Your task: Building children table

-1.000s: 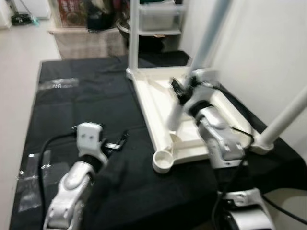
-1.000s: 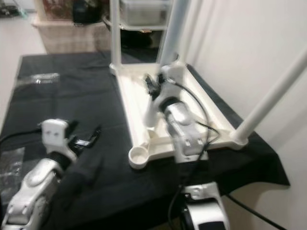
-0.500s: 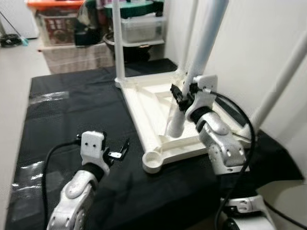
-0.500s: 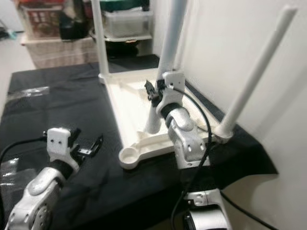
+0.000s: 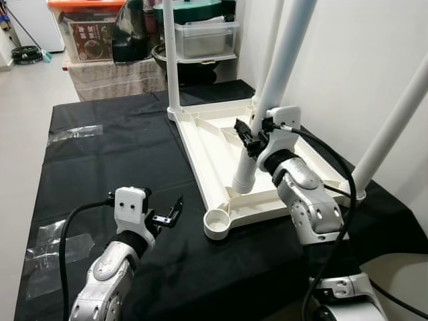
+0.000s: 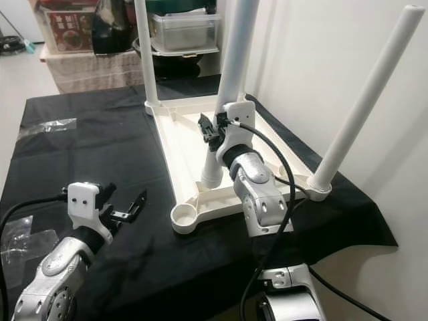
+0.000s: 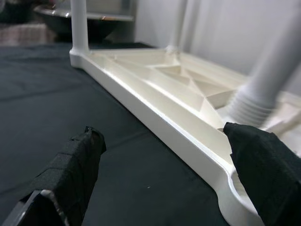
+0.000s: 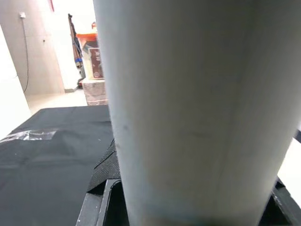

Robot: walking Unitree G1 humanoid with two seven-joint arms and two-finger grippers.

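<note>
With the right gripper [image 5: 251,137] clamped on the loose table leg [image 5: 271,100], its threaded end over the upturned tabletop [image 5: 214,144] at six o'clock from centre, the leg could cross-thread if tilted into the empty socket [image 5: 217,223], while the left gripper [image 5: 167,215] hovers open and empty.

The white tabletop [image 5: 221,144] lies upside down on black cloth, 3 legs upright, a 4th leg [image 5: 267,114] tilted inside it.

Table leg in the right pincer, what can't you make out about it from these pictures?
- Top of the table leg: cut off by the frame edge in both eye views.
- Its threaded end: blurred in the left wrist view.
- Right pincer: fingers mostly hidden behind the leg; the right wrist view is too close.
</note>
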